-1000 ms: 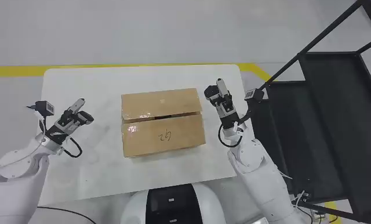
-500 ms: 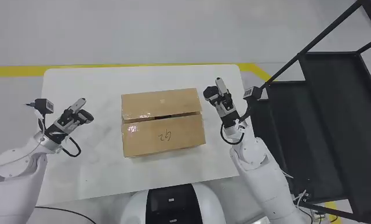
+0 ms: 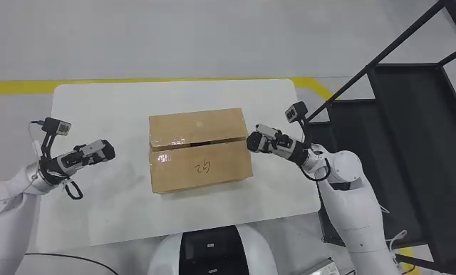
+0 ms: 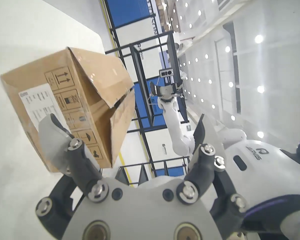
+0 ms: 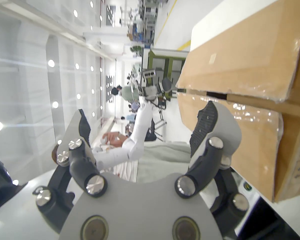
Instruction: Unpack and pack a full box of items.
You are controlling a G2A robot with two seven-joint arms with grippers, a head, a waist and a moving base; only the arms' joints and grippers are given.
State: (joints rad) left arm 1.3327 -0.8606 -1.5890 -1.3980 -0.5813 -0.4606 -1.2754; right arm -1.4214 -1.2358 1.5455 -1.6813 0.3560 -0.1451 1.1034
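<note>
Box (image 3: 199, 150): flaps down, centre of table (image 3: 107, 211).
Left end effector (image 3: 107, 151): jaws apart, empty, well apart from box.
Right end effector (image 3: 252, 142): jaws apart, empty, just beside box.

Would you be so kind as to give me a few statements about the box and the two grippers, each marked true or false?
1. The cardboard box stands on the white table. True.
2. The box's top flaps stand upright, wide open. False: they lie folded flat, with a narrow gap along the seam.
3. The left gripper is shut on the box. False: it is open and hangs over the table, well apart from the box.
4. The right gripper is open and close beside the box's side. True.
</note>
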